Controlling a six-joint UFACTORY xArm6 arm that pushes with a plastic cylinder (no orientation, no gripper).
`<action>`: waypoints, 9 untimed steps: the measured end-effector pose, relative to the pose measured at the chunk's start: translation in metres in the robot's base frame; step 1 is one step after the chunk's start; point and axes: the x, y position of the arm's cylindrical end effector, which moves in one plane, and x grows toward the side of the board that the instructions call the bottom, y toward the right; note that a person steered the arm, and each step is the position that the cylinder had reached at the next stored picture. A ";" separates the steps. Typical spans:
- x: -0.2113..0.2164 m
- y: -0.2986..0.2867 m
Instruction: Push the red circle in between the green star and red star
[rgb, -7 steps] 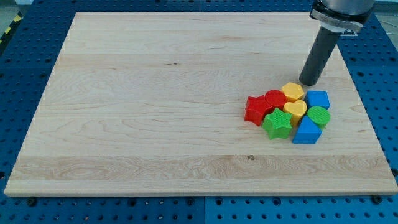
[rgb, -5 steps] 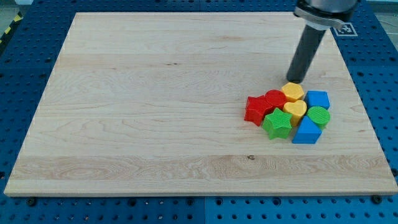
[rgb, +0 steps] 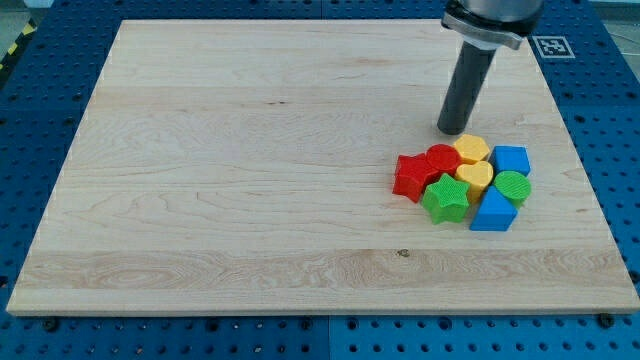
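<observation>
The red circle (rgb: 444, 160) lies in a tight cluster at the board's right, touching the red star (rgb: 411, 176) on its left and the green star (rgb: 446, 200) just below it. My tip (rgb: 452, 131) rests on the board just above the red circle and slightly to its right, a small gap apart from it and from the yellow hexagon (rgb: 471, 149).
The cluster also holds a yellow heart (rgb: 475, 176), a green circle (rgb: 512, 186), a blue block (rgb: 511, 159) at the upper right and a blue triangle (rgb: 492, 212) at the lower right. The wooden board (rgb: 250, 170) sits on a blue perforated table.
My tip has slid to the view's left along the top of the cluster, from beside the yellow hexagon's right to above the red circle. No block has moved.
</observation>
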 end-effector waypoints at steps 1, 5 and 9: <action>-0.007 -0.006; 0.036 0.002; 0.048 -0.022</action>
